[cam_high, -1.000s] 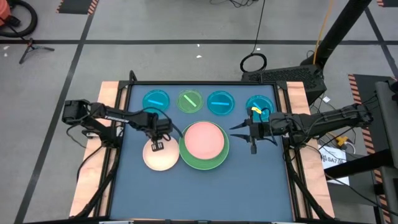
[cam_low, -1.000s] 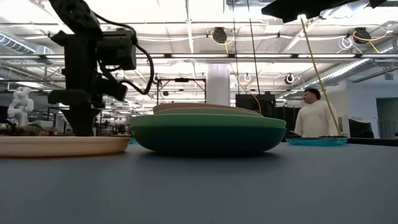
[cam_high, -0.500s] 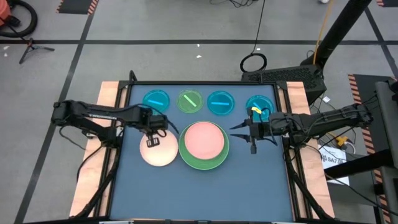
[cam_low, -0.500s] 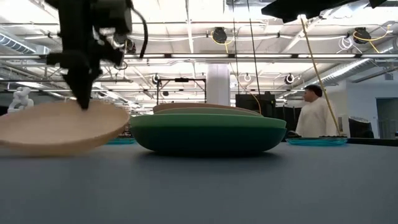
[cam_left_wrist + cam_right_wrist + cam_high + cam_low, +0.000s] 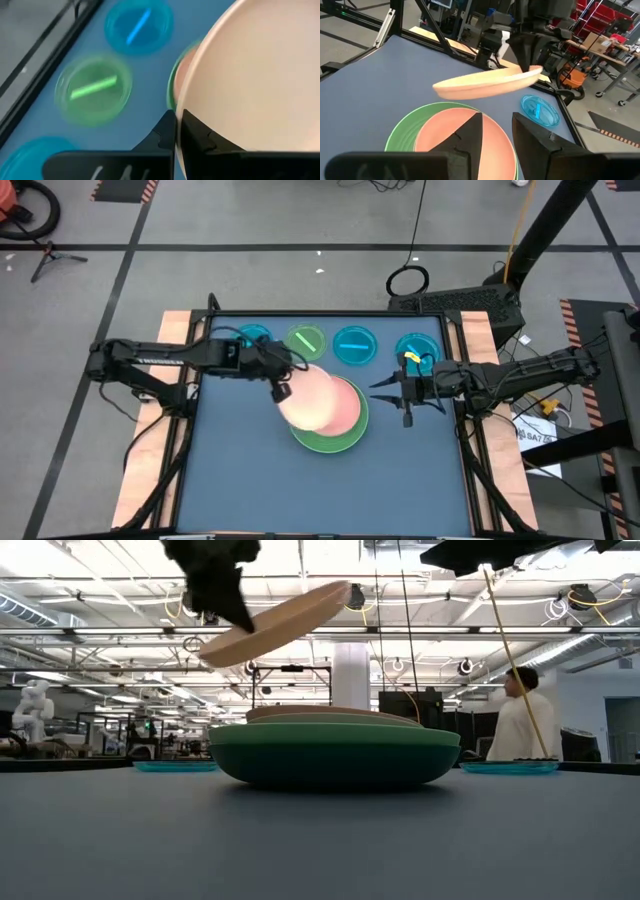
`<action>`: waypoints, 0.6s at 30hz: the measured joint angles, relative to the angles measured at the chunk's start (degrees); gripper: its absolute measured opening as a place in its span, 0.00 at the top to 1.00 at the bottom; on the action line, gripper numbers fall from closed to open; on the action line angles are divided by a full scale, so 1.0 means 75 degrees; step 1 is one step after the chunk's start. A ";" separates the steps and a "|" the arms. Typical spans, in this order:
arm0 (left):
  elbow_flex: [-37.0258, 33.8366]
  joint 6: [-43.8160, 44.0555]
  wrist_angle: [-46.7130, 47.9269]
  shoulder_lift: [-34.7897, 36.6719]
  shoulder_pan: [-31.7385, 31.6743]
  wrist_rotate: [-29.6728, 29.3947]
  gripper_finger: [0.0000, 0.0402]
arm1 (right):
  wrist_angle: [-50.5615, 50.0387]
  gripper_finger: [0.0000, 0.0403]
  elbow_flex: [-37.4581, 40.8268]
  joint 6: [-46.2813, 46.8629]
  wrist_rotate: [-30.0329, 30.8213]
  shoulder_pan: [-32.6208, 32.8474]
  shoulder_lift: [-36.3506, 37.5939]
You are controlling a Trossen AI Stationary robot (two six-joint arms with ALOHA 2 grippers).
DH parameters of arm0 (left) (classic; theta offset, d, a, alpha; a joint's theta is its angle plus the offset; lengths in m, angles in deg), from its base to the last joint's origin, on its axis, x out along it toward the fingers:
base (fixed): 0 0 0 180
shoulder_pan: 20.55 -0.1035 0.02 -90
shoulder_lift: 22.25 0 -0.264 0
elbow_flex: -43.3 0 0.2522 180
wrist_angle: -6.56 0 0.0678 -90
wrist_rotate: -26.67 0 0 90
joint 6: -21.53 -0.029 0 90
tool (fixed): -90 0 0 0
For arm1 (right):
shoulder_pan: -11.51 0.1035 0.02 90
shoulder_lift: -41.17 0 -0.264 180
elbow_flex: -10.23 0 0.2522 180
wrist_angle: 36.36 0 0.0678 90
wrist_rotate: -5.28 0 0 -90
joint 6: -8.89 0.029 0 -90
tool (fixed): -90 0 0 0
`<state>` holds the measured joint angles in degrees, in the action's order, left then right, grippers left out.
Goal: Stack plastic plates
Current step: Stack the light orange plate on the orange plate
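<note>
Overhead, the left gripper (image 5: 281,389) pinches the rim of a cream plate (image 5: 305,395), tilted in the air above the pink plate (image 5: 341,408); the right gripper (image 5: 385,390) waits beside them, fingers apart.

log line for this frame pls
left gripper: shut on cream plate, held tilted above pink plate on green plate | right gripper: open, empty, beside stack

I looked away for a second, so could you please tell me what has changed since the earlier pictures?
The left end effector, shut on the cream plate, lifted it off the table and carried it, tilted, over the pink plate on the green plate. The right end effector and the small plates stayed put.
</note>
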<state>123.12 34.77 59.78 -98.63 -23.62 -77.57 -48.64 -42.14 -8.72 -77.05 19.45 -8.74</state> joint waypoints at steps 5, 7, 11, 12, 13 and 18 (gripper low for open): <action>0.0003 0.0197 -0.0874 -0.0609 0.0006 0.0001 0.97 | -0.0003 0.76 0.0000 0.0032 0.0000 -0.0002 0.0000; 0.0003 0.0333 -0.1053 -0.0897 0.0006 0.0003 0.97 | -0.0006 0.76 0.0000 0.0029 0.0000 -0.0002 0.0000; 0.0003 0.0511 -0.1113 -0.1426 0.0042 0.0003 0.97 | -0.0009 0.76 0.0000 0.0038 0.0000 -0.0002 0.0000; 0.0003 0.0546 -0.1115 -0.1514 0.0052 0.0005 0.96 | -0.0009 0.76 0.0000 0.0041 0.0000 -0.0002 0.0000; 0.0001 0.0583 -0.1132 -0.1593 0.0064 0.0004 0.94 | -0.0025 0.76 0.0000 0.0041 0.0000 -0.0002 0.0000; 0.0000 0.0714 -0.1268 -0.1763 0.0073 0.0006 0.87 | -0.0064 0.76 0.0000 0.0047 0.0002 -0.0002 0.0000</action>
<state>123.12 40.12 50.27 -111.85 -23.08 -77.52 -49.12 -42.14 -8.37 -77.04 19.43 -8.74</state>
